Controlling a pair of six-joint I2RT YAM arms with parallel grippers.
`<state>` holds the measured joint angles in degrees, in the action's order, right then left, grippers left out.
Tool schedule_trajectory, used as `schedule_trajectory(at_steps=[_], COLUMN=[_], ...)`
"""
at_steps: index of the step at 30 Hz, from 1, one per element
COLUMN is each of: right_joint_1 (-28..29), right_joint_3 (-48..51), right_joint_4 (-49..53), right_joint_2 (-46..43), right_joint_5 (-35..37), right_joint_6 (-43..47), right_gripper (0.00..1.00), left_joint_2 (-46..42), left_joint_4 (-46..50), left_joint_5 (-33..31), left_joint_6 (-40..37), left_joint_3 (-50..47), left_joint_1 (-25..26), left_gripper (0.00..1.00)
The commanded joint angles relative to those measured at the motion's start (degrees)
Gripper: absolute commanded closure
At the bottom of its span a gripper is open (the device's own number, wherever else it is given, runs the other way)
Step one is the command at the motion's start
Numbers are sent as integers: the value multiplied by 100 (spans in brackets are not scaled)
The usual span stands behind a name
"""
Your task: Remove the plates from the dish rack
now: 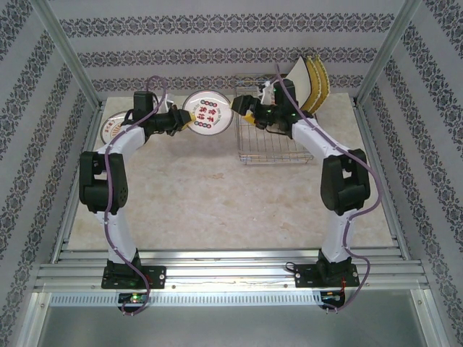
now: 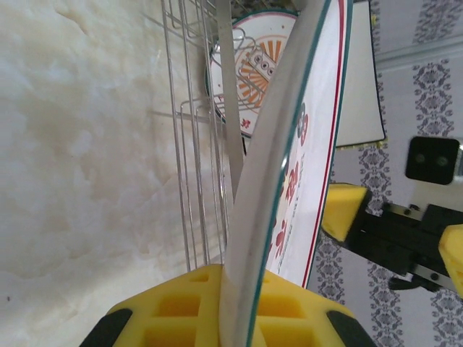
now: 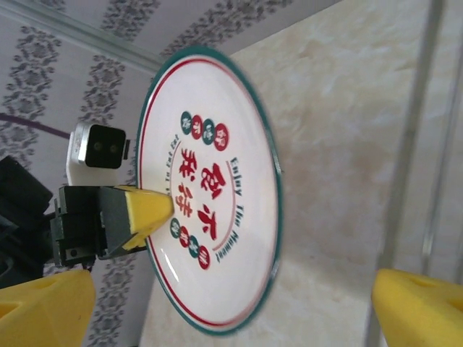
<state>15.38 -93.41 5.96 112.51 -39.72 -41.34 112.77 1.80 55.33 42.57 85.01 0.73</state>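
Holding the round white plate with the green rim and red lettering [image 1: 207, 113] off the table [image 1: 188, 202], just left of the silver wire dish rack [image 1: 269, 148].

The left gripper [image 1: 184, 121] is clenching the plate's rim edge-on, likely to carry it toward the patterned round plate [image 1: 110, 129] lying at the left. The right gripper [image 1: 247, 108] is hanging just beside it, jaws spread and clear of it. The glossy face is showing a red ring and coloured dots, and square white and yellow plates [image 1: 309, 81] are leaning at the rack's far end.

left end effector [image 1: 185, 120] clamped shut, right end effector [image 1: 244, 110] spread wide
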Motion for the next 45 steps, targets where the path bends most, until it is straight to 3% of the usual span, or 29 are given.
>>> schedule_trajectory(at_steps=[1,6,12,15,29,45], right_joint_1=[-150,-170,-218,-313,-749,-716], right_joint_3=[-511,-1297,-1578,-1575,-1519,-1636], right_joint_4=[1475,3524,4878,5200,5527,5583], right_joint_2=[-470,-498,-634,-672,-465,-370], right_joint_5=[812,2149,3951,4362,4482,4414], right_joint_6=[1010,2158,2784,2911,3221,3395], right_gripper=[2,2,2,2,2,2], left_joint_2=[-372,-439,-598,-683,-1128,-1670], left_joint_4=[-595,-618,-714,-749,-608,-1284], left_joint_5=[85,15,-91,-87,-139,-1304], left_joint_6=[138,146,177,178,-9,529], left_joint_3=[4,-119,-435,-600,-1209,-2490], left_joint_1=[-106,-242,-534,-716,-1496,-3064], left_gripper=[100,100,100,100,100,100])
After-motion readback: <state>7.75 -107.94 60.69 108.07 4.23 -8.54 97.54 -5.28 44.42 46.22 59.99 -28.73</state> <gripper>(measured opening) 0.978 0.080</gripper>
